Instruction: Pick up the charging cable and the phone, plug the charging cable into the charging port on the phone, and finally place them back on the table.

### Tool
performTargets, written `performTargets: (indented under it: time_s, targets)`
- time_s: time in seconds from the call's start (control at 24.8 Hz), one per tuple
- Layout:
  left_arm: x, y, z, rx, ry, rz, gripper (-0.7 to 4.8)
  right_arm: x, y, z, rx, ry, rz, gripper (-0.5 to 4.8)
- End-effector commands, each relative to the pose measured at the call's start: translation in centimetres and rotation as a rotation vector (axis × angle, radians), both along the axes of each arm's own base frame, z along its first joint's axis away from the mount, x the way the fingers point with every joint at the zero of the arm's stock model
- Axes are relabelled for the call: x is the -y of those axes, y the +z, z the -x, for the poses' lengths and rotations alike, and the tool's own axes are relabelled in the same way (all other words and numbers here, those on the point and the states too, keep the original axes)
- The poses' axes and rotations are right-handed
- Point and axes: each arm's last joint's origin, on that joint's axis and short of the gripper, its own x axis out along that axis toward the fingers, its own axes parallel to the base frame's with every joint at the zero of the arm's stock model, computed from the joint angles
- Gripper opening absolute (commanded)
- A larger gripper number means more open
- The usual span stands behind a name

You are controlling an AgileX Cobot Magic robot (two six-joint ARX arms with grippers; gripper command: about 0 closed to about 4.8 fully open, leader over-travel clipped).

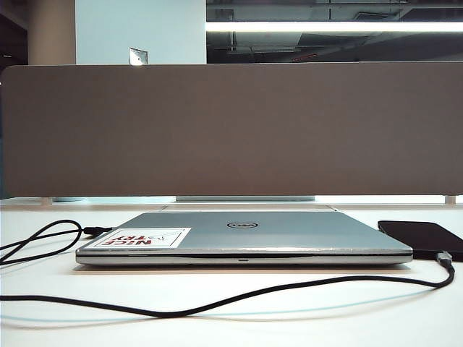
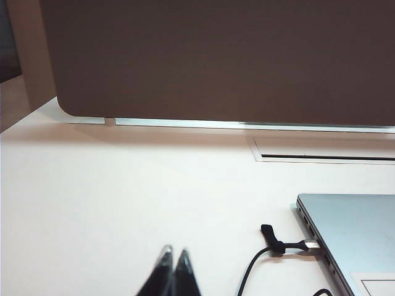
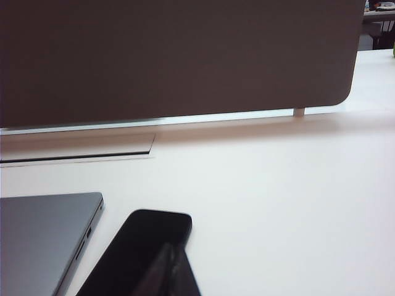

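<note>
Black cord, the charging cable (image 1: 217, 302), snakes across the white worktop (image 1: 304, 322) in front of the closed silver laptop (image 1: 246, 235). In the exterior view its far end already sits at the near edge of the phone (image 1: 423, 235), which lies flat just right of the laptop; judging from that, the plug looks seated in the charging port (image 1: 443, 256), though the slot itself is too small to confirm. The other end loops on the left and plugs into the laptop's side, as the left wrist view shows.

Neither arm appears in the exterior view. The right gripper (image 3: 173, 271) hangs with its fingers pressed together and empty, just short of the phone, whose long axis runs away from the camera toward the divider panel (image 1: 231, 130). The left gripper (image 2: 173, 268) also has its fingers nearly together, above bare worktop with the cable's laptop end just beside it.

The right arm is clearly nearer the phone and the left nearer the cord's loop. With phone and cable both resting on the worktop and apparently joined, the task looks finished or nearly so.

The surface is smooth and uncluttered, and beyond the panel the room is dim under a strip light (image 1: 333, 26).
</note>
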Motion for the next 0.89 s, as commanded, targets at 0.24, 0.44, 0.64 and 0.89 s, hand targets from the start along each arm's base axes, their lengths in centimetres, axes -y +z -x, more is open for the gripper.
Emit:
performTargets:
  time_s: [0.24,0.44,0.64,0.89]
  targets:
    - [0.0,0.21,0.02,0.015,-0.001,0.002,-0.05,0.23,0.47,0.02,0.065,-0.031,0.002,-0.05]
    - [0.0,0.21,0.02,0.015,-0.001,0.002,-0.05,0.22,0.54,0.03,0.072,-0.029,0.002,-0.05]
    - [0.0,0.21,0.02,0.015,-0.001,0.002,-0.05,0.22,0.53,0.03,0.072,-0.029,0.002,-0.05]
    - [0.0,0.21,0.02,0.015,-0.001,0.002,-0.05,0.24,0.53,0.03,0.072,-0.031,0.002,-0.05]
